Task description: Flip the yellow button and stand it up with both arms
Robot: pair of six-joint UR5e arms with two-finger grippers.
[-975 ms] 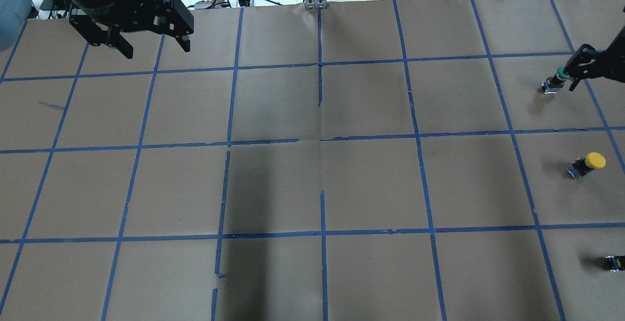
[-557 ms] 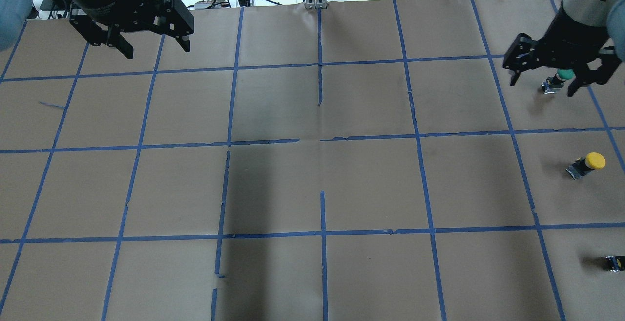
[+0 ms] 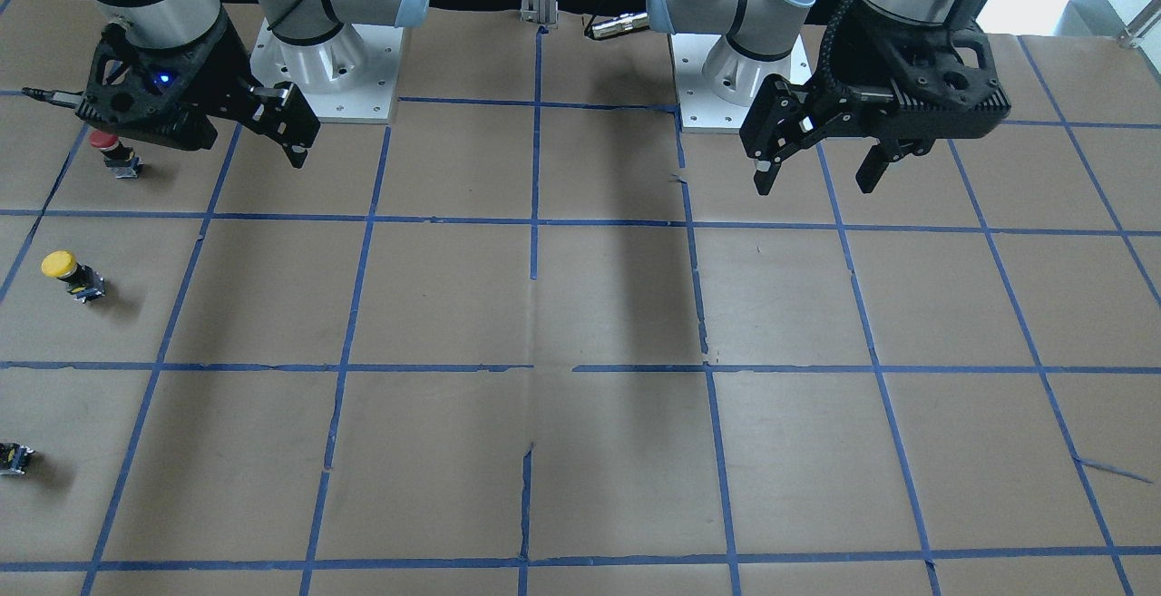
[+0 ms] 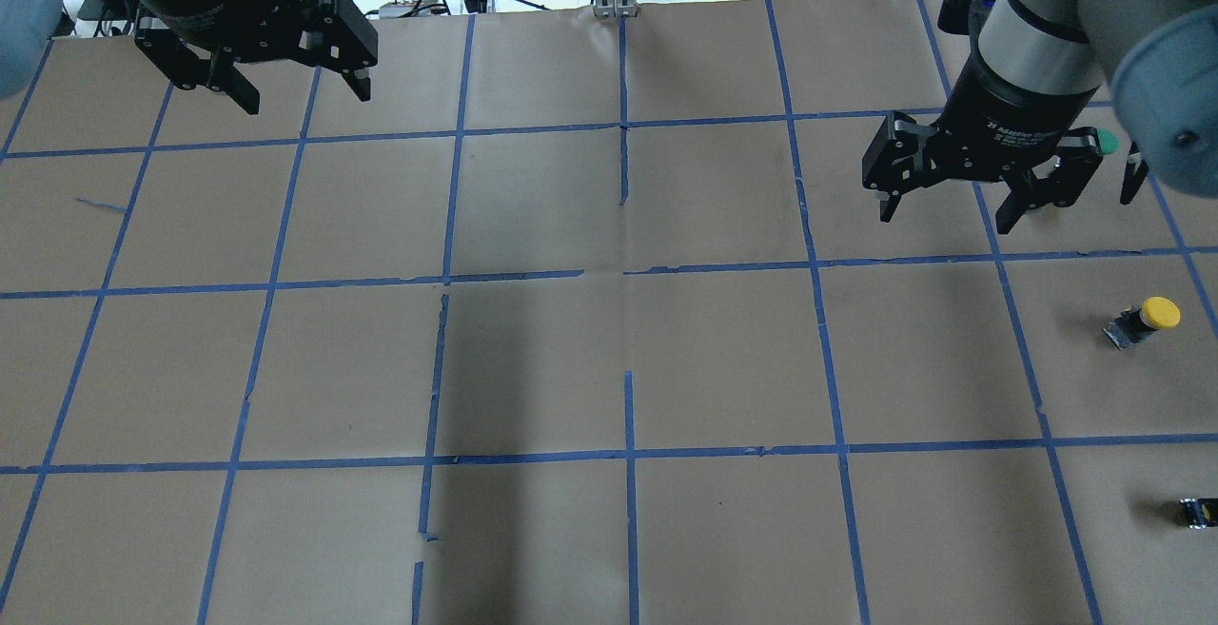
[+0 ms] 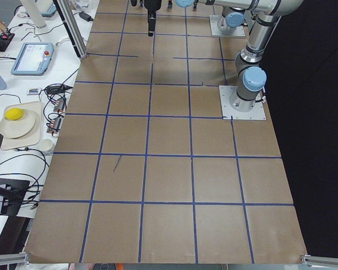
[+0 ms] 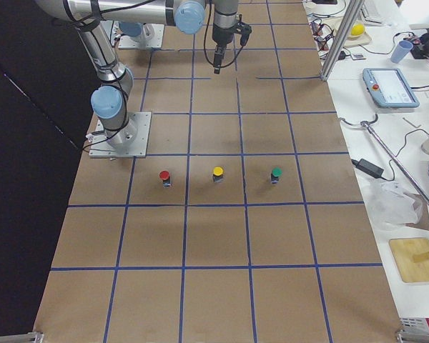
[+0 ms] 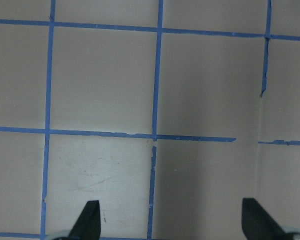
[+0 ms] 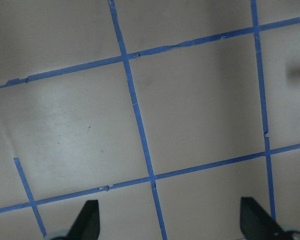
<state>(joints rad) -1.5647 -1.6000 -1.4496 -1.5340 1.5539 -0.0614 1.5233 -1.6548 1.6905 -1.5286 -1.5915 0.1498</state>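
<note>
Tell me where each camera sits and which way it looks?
Front-facing: across the table, facing the robot; left gripper appears right.
Overhead: behind the robot, looking forward-down; right gripper shows at right.
Exterior left: table's end at robot's left, looking along it; left arm nearest.
Exterior right: opposite end; right arm nearest.
Left wrist: looks down between its fingertips.
Right wrist: likewise, its fingertips showing.
Front-facing and overhead share the yellow button.

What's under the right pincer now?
Right pincer hangs open over bare taped paper. Overhead, its body hides most of the green button; only the cap edge shows.
</note>
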